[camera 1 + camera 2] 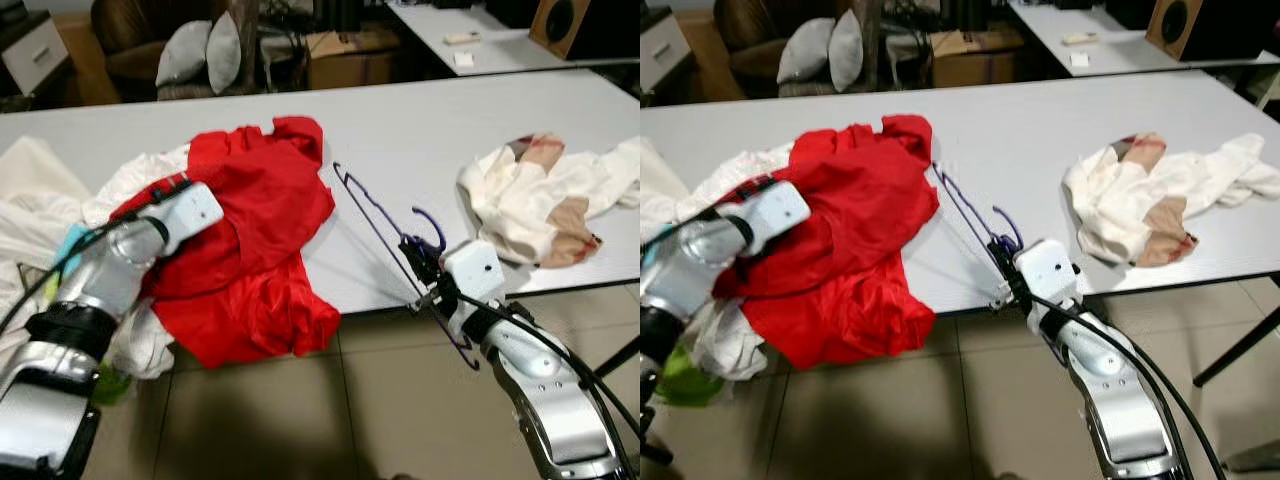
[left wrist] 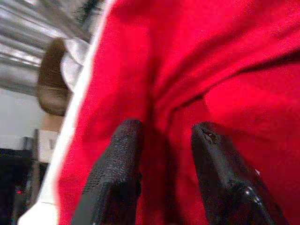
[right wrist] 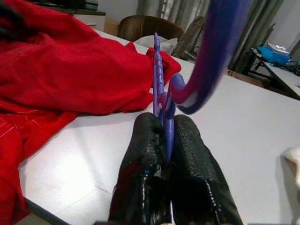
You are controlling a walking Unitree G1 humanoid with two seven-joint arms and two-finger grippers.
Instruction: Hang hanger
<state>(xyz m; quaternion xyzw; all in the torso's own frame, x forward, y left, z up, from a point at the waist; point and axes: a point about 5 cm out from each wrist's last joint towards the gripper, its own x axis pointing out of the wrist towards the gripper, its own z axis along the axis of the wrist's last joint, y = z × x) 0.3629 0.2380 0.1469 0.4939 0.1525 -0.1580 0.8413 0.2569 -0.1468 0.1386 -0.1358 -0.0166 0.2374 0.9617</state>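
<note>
A thin purple hanger stands on edge at the white table's front edge, its far tip by a red garment. My right gripper is shut on the hanger near its hook. The red garment lies crumpled over the front edge and hangs down toward the floor. My left gripper is pushed into the red cloth at its left side, its fingers apart with a fold of cloth between them.
A cream and tan checked garment lies at the table's right. White cloths are piled at the left. Behind the table stand a chair with grey cushions, a cardboard box and another table. Tiled floor lies below.
</note>
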